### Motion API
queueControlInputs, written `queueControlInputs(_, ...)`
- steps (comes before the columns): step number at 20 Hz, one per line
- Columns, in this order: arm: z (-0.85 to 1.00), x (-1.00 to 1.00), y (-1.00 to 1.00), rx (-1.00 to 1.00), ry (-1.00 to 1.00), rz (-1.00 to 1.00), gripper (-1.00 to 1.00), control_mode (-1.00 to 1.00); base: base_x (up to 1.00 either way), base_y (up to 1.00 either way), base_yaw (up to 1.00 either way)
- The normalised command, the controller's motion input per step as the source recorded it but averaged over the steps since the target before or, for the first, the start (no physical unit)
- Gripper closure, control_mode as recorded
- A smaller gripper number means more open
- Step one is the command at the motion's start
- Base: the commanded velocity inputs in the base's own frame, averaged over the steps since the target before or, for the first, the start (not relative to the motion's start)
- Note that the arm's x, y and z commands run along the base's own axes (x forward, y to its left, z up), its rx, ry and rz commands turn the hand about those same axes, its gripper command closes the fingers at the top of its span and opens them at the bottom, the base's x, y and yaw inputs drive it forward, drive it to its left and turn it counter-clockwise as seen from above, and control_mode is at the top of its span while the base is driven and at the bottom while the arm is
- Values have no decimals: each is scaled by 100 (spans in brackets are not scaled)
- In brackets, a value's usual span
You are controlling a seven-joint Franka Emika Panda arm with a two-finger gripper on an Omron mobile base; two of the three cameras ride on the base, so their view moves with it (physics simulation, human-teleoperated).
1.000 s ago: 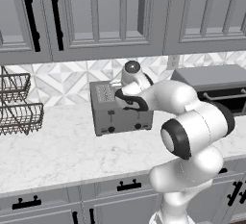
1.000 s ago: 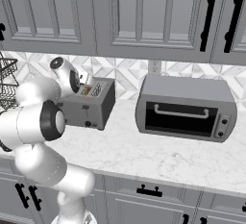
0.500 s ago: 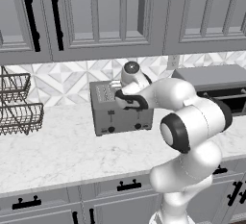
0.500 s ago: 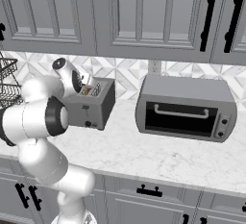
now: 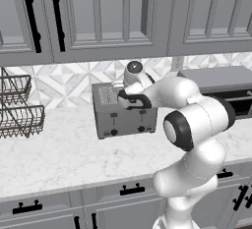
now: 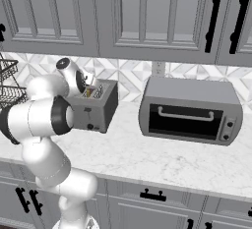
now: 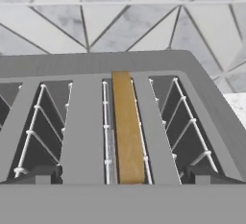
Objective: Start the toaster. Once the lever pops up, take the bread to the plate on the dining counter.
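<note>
one toaster [image 5: 124, 112], one bread slice [image 7: 128, 127], one toaster oven [image 6: 191, 109]

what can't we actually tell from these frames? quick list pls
- Hand: left base view, its fingers lie behind the wrist above the toaster; the gap cannot be judged by eye.
- Bread: hand view, edge-on in its slot; depth below hidden by the slot walls.
- Toaster levers: right base view, the left one covered by the arm; left base view, too small to read their height.
- Toaster oven: left base view, cut by the right edge.

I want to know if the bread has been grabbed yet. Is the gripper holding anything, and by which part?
Nothing is held. The gripper hangs open over the toaster, and the bread sits in its slot with neither fingertip touching it.
</note>
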Motion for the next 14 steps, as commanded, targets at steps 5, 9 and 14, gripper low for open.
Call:
queueControlInputs(5,-6,21,0,0,0,0,-100,-100,0,0,0)
queueControlInputs(9,-6,16,0,0,0,0,-100,-100,0,0,0)
queueControlInputs(14,-8,6,0,0,0,0,-100,-100,0,0,0)
